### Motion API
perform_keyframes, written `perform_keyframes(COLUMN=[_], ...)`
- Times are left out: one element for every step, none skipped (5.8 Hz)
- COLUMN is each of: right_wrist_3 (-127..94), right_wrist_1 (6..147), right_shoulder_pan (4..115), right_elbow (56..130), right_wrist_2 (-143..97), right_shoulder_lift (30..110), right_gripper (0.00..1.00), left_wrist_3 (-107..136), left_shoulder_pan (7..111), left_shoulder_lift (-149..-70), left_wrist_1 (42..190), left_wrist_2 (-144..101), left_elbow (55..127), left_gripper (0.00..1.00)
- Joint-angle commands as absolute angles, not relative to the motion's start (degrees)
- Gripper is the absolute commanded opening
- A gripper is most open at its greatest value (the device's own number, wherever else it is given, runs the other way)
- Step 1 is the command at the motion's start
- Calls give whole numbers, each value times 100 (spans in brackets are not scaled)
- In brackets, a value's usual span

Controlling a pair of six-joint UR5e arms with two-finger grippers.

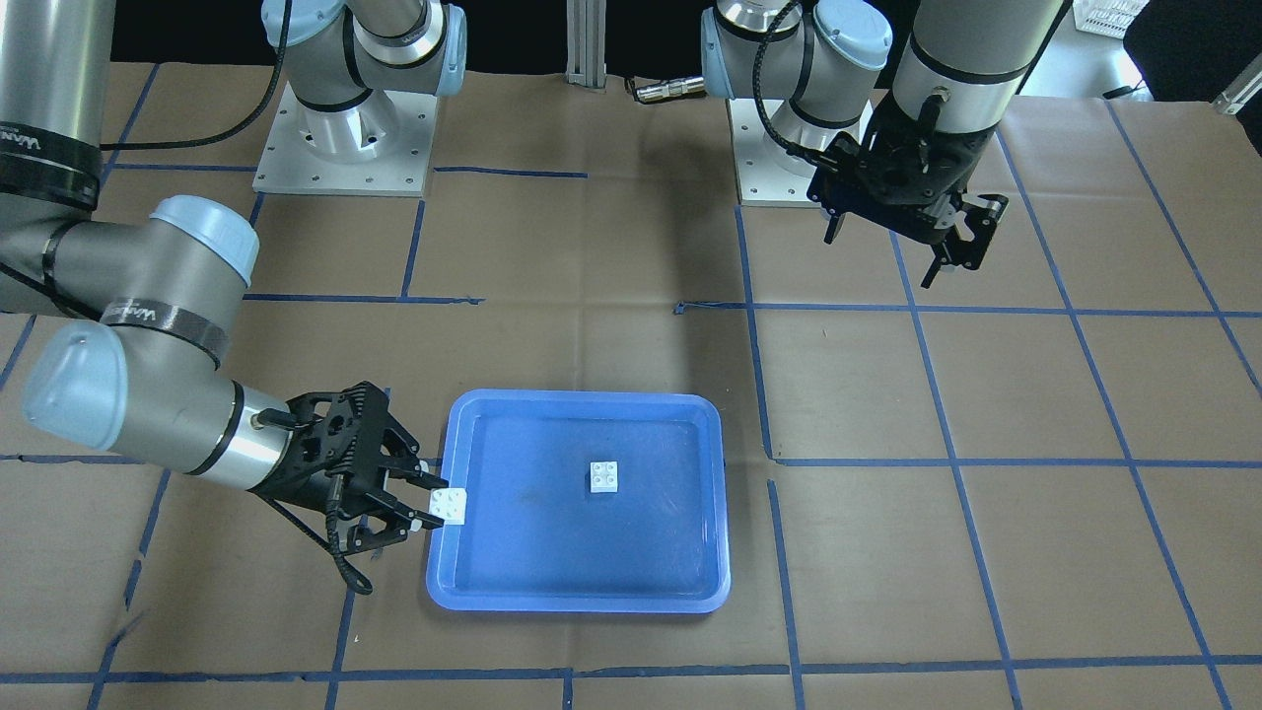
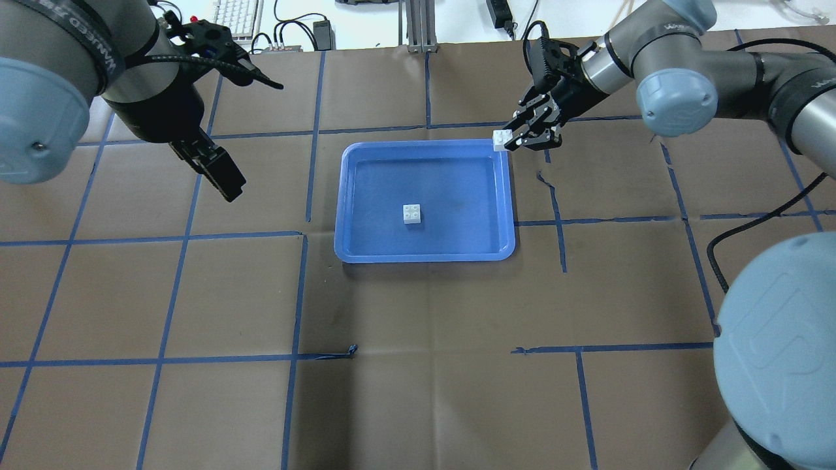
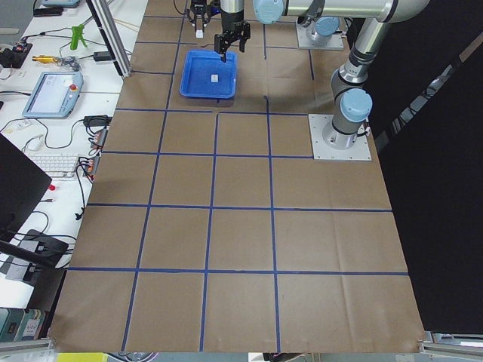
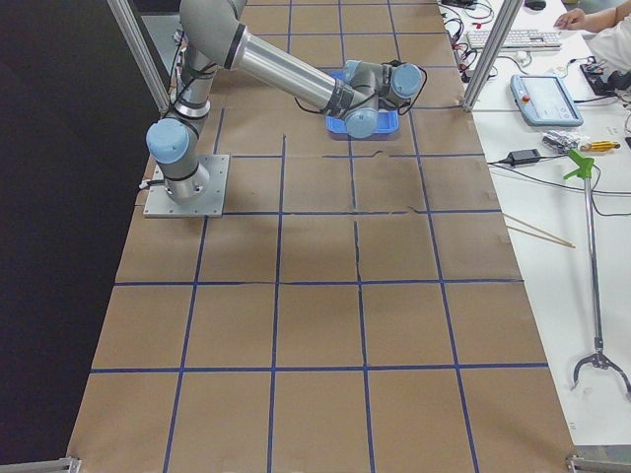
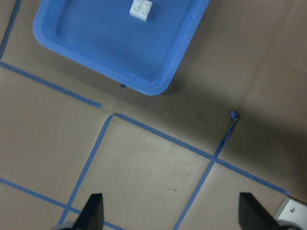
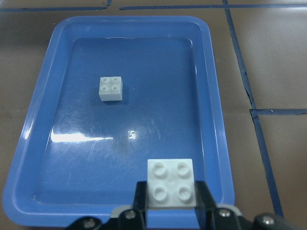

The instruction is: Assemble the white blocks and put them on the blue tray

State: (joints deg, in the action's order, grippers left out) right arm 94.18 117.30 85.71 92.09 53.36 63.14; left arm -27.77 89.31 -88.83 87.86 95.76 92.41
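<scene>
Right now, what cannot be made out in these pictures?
Held white block: underside hidden by right end effector, right wrist view.
Left end effector: only fingertips show, cut by left wrist view's bottom edge.
Loose white block: studs too small, exterior left view.
Blue tray: partly behind right arm, exterior right view.

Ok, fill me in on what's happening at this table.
The right gripper is shut on one white block, held studs up at the edge of the blue tray. The second white block sits alone near the tray's middle, so the two are not yet joined. The left gripper is open and empty, away from the tray.
</scene>
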Motion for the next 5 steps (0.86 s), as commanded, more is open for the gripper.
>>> perform_keyframes(right_wrist_3=[8765, 8719, 8632, 8326, 7932], right_wrist_1=[12818, 13215, 13636, 13971, 14392], right_shoulder_pan=[8919, 9025, 9157, 9315, 9482], right_elbow=[9805, 10191, 10430, 10511, 10512], right_wrist_2=[5344, 5335, 5326, 5326, 5344], right_shoulder_lift=[6302, 6302, 6276, 6154, 5978], right_gripper=[31, 31, 31, 31, 31], left_wrist_3=[163, 898, 1897, 1846, 1837], left_shoulder_pan=[8903, 8912, 8930, 8921, 8930], left_shoulder_lift=[-8825, -8781, -8772, -8780, -8780], left_wrist_1=[8710, 8745, 8763, 8719, 8701], left_wrist_2=[9598, 9589, 9076, 8949, 8982], left_elbow=[9194, 9159, 9150, 9141, 9175], left_gripper=[99, 99, 99, 99, 99])
